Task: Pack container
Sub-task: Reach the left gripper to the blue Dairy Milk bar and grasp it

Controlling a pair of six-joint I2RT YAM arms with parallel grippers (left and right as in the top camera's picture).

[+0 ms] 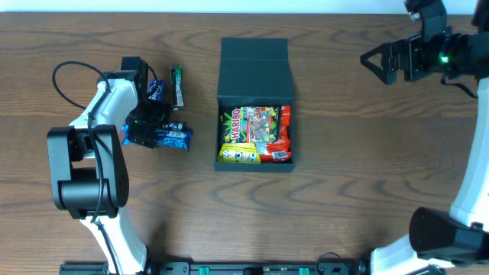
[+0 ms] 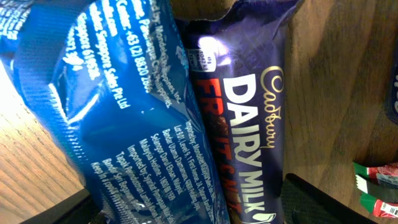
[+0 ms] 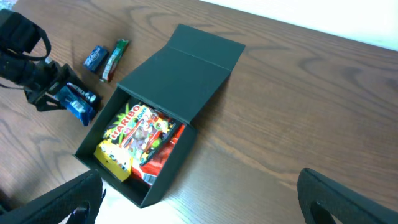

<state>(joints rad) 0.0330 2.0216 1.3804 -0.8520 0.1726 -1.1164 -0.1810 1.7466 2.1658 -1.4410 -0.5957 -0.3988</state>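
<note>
Two arms work at a wooden table, with the container at its middle. Its flap lid is thrown back flat on the far side, and the open box faces up. Inside lie a multicoloured Haribo packet, a yellow packet in front of it and, against the right wall, a red packet. Left of the container, the left gripper is down over a blue packet and a purple Cadbury bar, which lie side by side between its fingers. The jaws stand fairly wide, one at each outer edge of the pair, but whether they press on the wrappers cannot be told. Farther from the container's front, near its lid, lie a green bar and a small blue packet. Right of the container and well apart from it, the right gripper hangs with jaws spread wide, holding nothing.
</note>
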